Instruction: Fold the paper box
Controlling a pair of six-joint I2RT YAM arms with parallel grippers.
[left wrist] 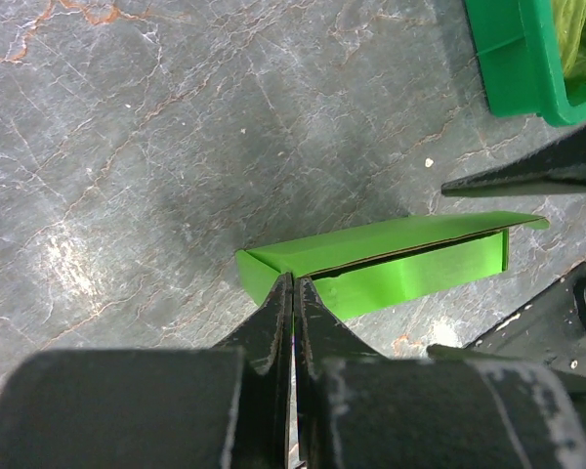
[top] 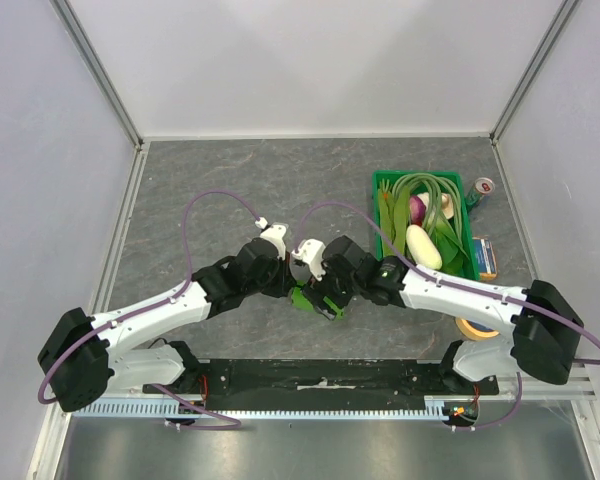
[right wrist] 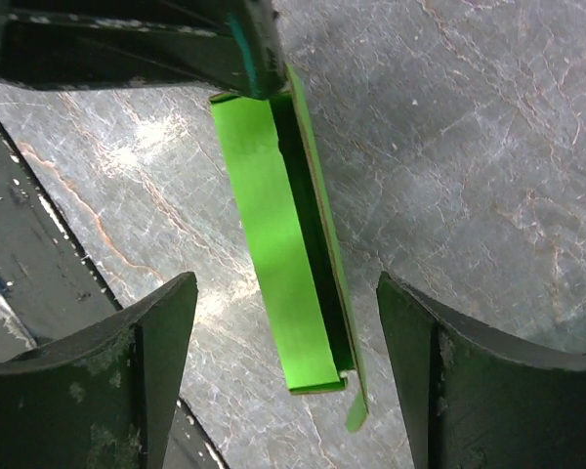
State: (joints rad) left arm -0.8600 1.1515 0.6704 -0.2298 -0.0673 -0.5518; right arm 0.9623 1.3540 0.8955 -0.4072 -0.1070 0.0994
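The paper box [top: 302,297] is a small lime-green card box, folded into a long narrow shape, held above the grey table by my left gripper. In the left wrist view the paper box [left wrist: 391,259] lies crosswise, and my left gripper [left wrist: 293,278] is shut on its near left end. In the right wrist view the paper box [right wrist: 278,254] runs lengthwise, with a small flap loose at its near end. My right gripper [right wrist: 285,283] is open, with one finger on each side of that end and not touching it. The left gripper [right wrist: 254,59] covers the far end.
A green crate [top: 383,215] of vegetables stands at the right and also shows in the left wrist view [left wrist: 513,59]. A can [top: 481,189], a small blue-orange box [top: 486,257] and a tape roll [top: 477,329] lie right of it. A black rail [top: 320,375] runs along the near edge.
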